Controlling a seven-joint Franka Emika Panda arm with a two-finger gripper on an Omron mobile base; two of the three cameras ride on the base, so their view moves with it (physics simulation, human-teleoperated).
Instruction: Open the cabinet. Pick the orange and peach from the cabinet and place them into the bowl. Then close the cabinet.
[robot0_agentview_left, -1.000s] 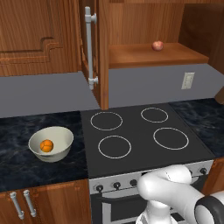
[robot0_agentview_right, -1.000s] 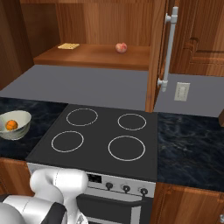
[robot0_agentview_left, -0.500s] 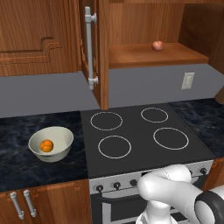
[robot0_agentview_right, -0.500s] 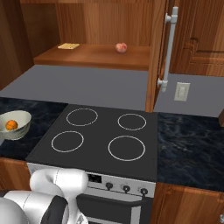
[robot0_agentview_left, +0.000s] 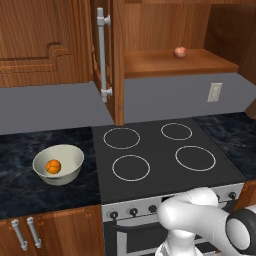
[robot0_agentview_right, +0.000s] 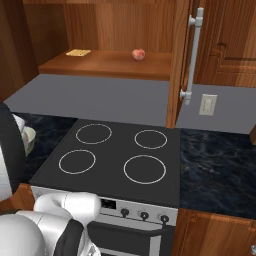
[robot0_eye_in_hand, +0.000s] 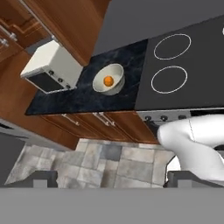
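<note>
Peach (robot0_agentview_left: 180, 51) left to fetch: likely light, soft-skinned and prone to roll, best pinched gently across its middle from the front. It is small, round, pinkish-red with a paler patch, sitting on the shelf of the open cabinet (robot0_agentview_left: 118, 60). The orange (robot0_agentview_left: 53, 166) lies in the bowl (robot0_agentview_left: 70, 156) on the counter (robot0_agentview_left: 30, 187). The tool (robot0_eye_in_hand: 111, 183) is spread wide, holding nothing.

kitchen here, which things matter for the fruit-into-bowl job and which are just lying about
Belong to the job:
- cabinet, doors open
- peach, on the cabinet shelf
- orange, already in the bowl
- bowl, on the dark counter left of the stove

Just lying about:
- stove
- toaster oven
- wall outlet
- small yellow item on the shelf
</note>
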